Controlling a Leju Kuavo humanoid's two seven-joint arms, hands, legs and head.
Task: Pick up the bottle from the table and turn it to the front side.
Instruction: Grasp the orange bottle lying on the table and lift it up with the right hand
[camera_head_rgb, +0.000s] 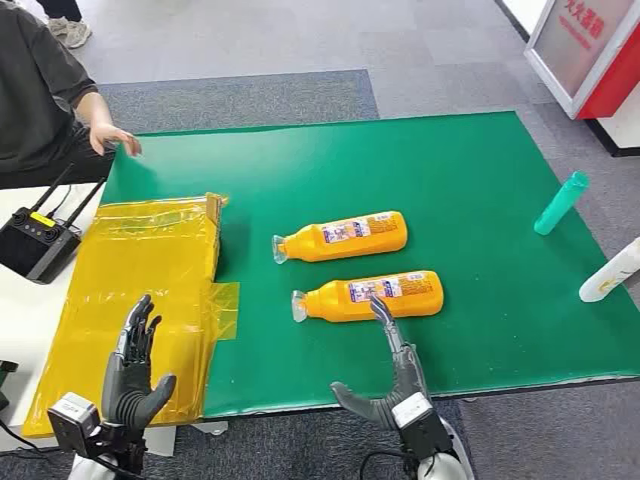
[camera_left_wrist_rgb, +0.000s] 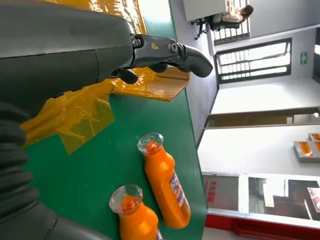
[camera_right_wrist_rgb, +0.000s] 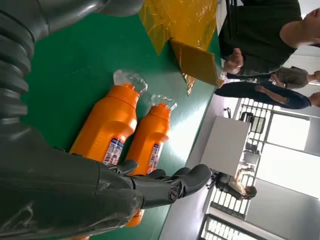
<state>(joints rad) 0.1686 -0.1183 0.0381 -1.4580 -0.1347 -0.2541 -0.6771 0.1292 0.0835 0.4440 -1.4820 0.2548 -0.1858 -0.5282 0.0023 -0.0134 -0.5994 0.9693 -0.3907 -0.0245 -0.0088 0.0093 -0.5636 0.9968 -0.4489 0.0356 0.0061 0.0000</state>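
Head view is showing two orange bottles lying on their sides on the green desk (camera_head_rgb: 468, 160), clear caps pointing toward the yellow plastic-wrapped package (camera_head_rgb: 143, 290). The near bottle (camera_head_rgb: 370, 296) is sitting just beyond the right hand (camera_head_rgb: 389, 385), whose fingers (camera_head_rgb: 383, 318) are spreading open and holding nothing; one fingertip is overlapping the bottle's lower edge in this view, contact unclear. The far bottle (camera_head_rgb: 341, 236) is lying parallel, a little apart behind it. The left hand (camera_head_rgb: 136, 365) is hovering over the package, fingers splayed, empty. Judging by the look: rigid plastic, full of liquid so moderately heavy, smooth and a bit slippery, round so it's likely rolling if nudged. Best hold is looking like the mid-body across the label, near the balance point, not the tapered neck. A teal bottle (camera_head_rgb: 561, 203) and a white one (camera_head_rgb: 610, 271) are standing at the far right edge; a person's hand (camera_head_rgb: 113, 138) is resting at the desk's far left corner.
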